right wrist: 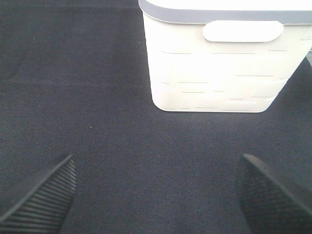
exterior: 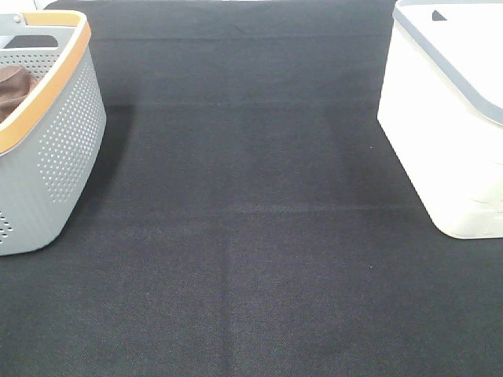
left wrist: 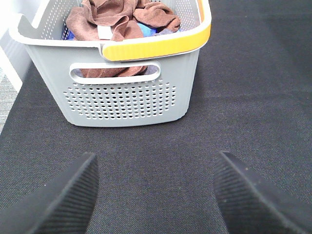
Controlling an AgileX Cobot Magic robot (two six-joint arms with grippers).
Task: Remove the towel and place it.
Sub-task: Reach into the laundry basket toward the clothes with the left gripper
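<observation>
Rust-brown cloth lies bunched in a grey perforated basket point(left wrist: 126, 102) with an orange rim. The towel point(left wrist: 92, 19) shows a small white tag near its middle fold. A second brown bunch point(left wrist: 158, 17) lies beside it, and I cannot tell the two apart for certain. A bit of brown cloth point(exterior: 12, 86) shows in the basket point(exterior: 55, 157) in the high view. My left gripper point(left wrist: 156, 163) is open and empty over the dark mat, short of the basket. My right gripper point(right wrist: 157, 163) is open and empty, facing a white bin point(right wrist: 219, 73). Neither gripper shows in the high view.
A black woven mat point(exterior: 251, 236) covers the table between the basket at the far left and the white grey-rimmed bin point(exterior: 440, 133) at the far right. Something blue point(left wrist: 146, 30) lies among the cloths in the basket.
</observation>
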